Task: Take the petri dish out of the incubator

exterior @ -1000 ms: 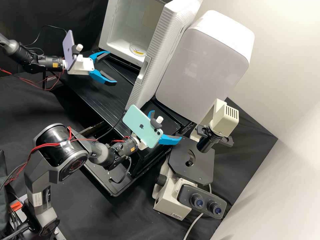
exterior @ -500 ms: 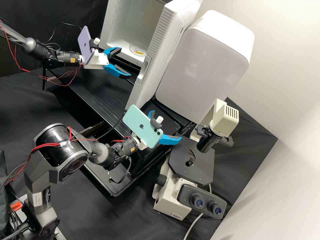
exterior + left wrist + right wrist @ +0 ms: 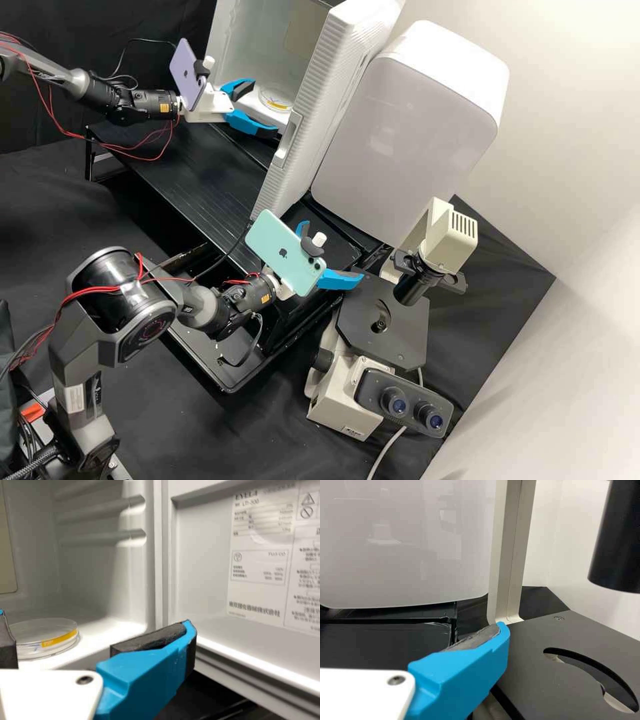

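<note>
High view has the left gripper [image 3: 261,107], jaws wide and empty, at the front edge of the incubator [image 3: 267,40]; I'd straddle the petri dish [image 3: 275,98] level, closing gently on its rim.

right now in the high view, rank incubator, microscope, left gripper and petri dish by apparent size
1. incubator
2. microscope
3. left gripper
4. petri dish
The dish lies farther from the camera, so the last two are less sure.

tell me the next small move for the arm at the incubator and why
Probably ease the open left gripper forward to straddle the dish. The dish lies on the incubator floor just ahead, not yet within the gripper's grasp.
</note>
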`<move>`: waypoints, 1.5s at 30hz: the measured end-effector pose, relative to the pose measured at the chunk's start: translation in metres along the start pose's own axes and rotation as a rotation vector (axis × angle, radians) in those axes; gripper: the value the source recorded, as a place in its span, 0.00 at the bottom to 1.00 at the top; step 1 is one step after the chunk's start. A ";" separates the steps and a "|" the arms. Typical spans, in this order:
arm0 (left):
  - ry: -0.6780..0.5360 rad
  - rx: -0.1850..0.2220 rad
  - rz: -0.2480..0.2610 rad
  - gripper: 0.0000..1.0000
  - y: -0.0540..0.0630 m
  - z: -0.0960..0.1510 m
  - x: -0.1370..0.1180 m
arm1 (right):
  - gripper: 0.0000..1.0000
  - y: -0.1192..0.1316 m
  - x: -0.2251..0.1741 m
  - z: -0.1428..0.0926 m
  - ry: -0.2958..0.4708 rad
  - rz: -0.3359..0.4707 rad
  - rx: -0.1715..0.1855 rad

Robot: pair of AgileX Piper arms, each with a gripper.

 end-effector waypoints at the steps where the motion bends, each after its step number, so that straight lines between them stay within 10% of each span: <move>1: 0.000 -0.003 -0.002 1.00 0.001 -0.001 0.001 | 1.00 0.000 0.000 0.000 0.000 0.000 0.000; 13: -0.047 -0.112 -0.036 1.00 -0.009 -0.007 0.020 | 1.00 0.000 0.000 0.000 0.000 0.000 0.000; 45: 0.071 -0.165 0.003 1.00 -0.015 -0.057 0.038 | 1.00 0.000 0.000 0.000 0.000 0.000 0.000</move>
